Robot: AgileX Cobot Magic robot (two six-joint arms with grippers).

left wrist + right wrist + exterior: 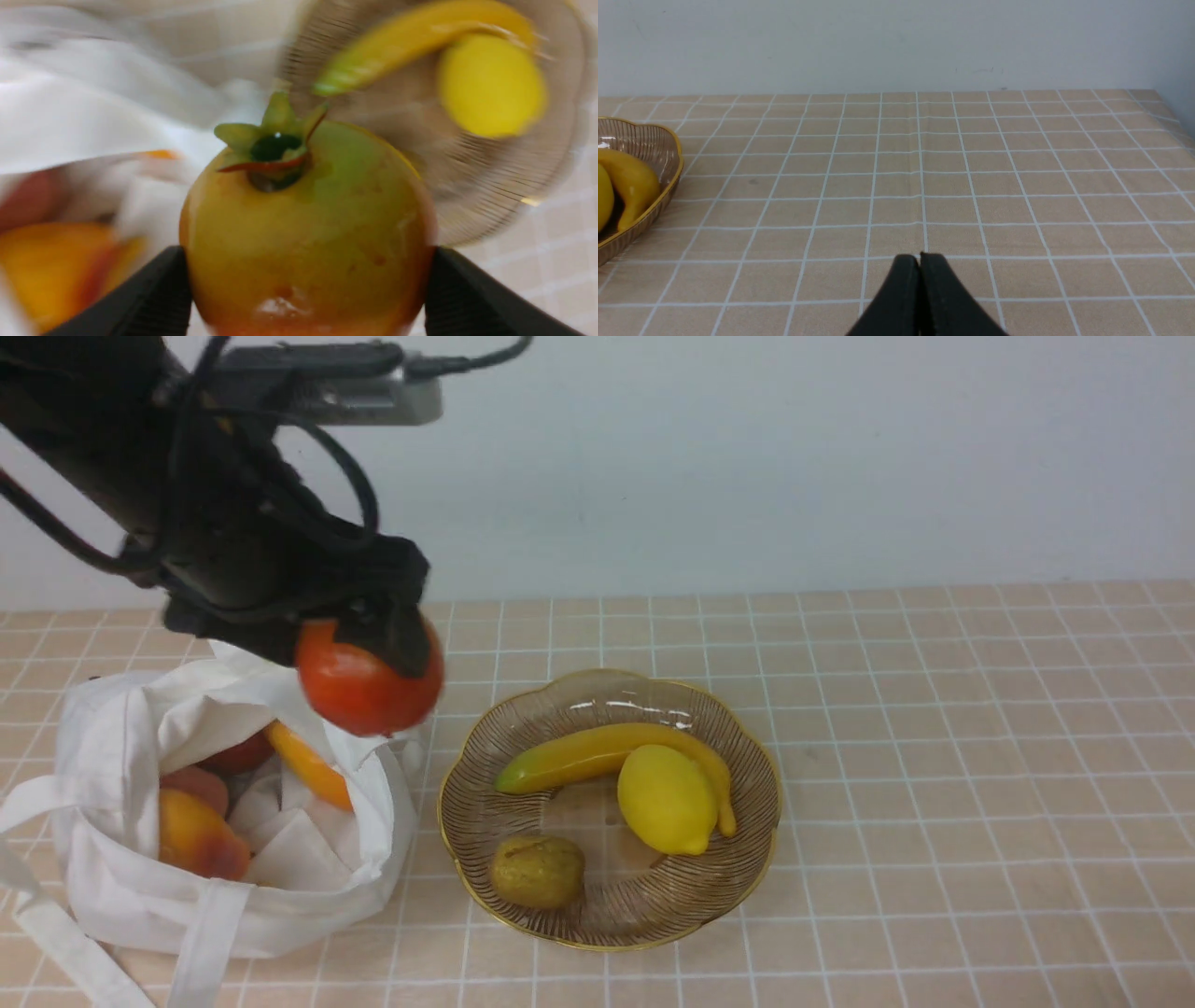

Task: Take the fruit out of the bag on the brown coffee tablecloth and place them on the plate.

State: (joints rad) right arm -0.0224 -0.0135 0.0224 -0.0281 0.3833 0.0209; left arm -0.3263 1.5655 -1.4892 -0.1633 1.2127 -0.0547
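Note:
My left gripper (373, 658) is shut on a round red-orange fruit (367, 683) with a green crown (273, 135), held in the air above the right edge of the white cloth bag (121, 887). The bag lies open on the left with several red, orange and peach fruits (191, 831) inside. The ribbed glass plate (738, 905) with a gold rim sits right of the bag and holds a banana (597, 751), a lemon (665, 799) and a small brownish fruit (537, 871). My right gripper (920, 257) is shut and empty over the checked tablecloth (971, 186), out of the front view.
The tan checked tablecloth (980, 756) stretches to the right of the plate. A pale wall (794, 457) runs along the table's far edge. The plate's rim (675, 144) shows in the right wrist view.

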